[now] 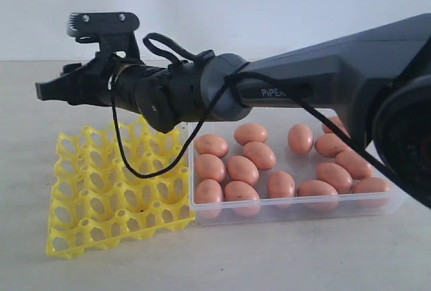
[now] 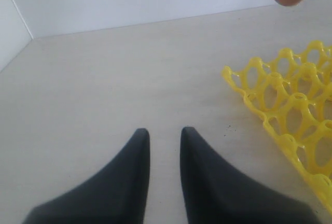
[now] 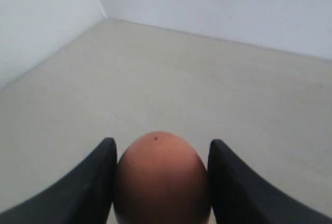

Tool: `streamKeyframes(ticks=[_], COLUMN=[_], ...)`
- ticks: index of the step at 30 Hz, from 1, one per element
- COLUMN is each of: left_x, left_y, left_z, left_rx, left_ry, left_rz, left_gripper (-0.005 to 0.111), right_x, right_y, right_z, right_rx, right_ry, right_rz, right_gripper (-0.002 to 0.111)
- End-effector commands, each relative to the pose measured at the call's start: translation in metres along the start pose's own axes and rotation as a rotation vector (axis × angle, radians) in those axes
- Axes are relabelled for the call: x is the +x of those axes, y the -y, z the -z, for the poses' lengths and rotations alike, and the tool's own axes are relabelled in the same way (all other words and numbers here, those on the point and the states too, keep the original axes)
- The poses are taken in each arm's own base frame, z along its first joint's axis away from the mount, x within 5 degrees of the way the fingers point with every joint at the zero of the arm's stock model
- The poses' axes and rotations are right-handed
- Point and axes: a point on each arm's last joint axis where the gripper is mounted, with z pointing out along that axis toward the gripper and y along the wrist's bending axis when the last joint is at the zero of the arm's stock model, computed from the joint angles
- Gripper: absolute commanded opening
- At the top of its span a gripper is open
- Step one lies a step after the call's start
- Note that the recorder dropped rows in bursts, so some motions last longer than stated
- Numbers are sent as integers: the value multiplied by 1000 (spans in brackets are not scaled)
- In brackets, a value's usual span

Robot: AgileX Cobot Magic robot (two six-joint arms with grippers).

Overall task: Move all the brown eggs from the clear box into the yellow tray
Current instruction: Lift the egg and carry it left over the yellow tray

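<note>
I have the right gripper point(image 3: 162, 142) closed on one smooth oval brown egg point(image 3: 161, 182). A black finger presses each flank and the rounded end pokes forward. Gripping across the waist is what stops it rolling out.

In the exterior view this arm reaches across the middle and hangs above the far left part of the bright yellow lattice egg tray point(image 1: 67, 242). It is well above the pointed posts, so the egg cannot clip them. Every cup I can see is unfilled, so I judge this to be the first delivery.

The other brown eggs point(image 1: 242, 170) lie loose on their sides in the clear shallow plastic box point(image 1: 296, 211). The box sits just beside the tray's right edge, which makes for a short carry.

The left gripper point(image 2: 164, 133) hovers over the pale tabletop point(image 2: 129, 68) near the tray's corner. Its fingers are nearly together and hold nothing, and it sits out of the working arm's path.

Next I need to lower the egg straight into one cup.
</note>
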Motion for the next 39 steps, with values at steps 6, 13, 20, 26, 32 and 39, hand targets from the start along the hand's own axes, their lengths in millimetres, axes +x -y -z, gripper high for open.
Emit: streamKeyframes(ticks=[6, 13, 20, 26, 32, 39], left_x=[0, 0, 0, 0, 0, 0], left_y=[0, 0, 0, 0, 0, 0], left_z=[0, 0, 0, 0, 0, 0], left_rx=[0, 0, 0, 0, 0, 0], left_ry=[5, 5, 5, 5, 5, 5], left_rz=[4, 4, 4, 4, 4, 4], left_gripper=[22, 22, 22, 22, 22, 22], right_x=[28, 55, 65, 76, 80, 67], right_y=[-9, -6, -3, 0, 3, 0], right_z=[-23, -30, -33, -36, -40, -48], right_rx=[-205, -237, -234, -235, -235, -234], right_ry=[54, -40, -63, -75, -67, -14], right_rz=[61, 112, 135, 187, 269, 321], right_gripper=[0, 0, 0, 0, 0, 0])
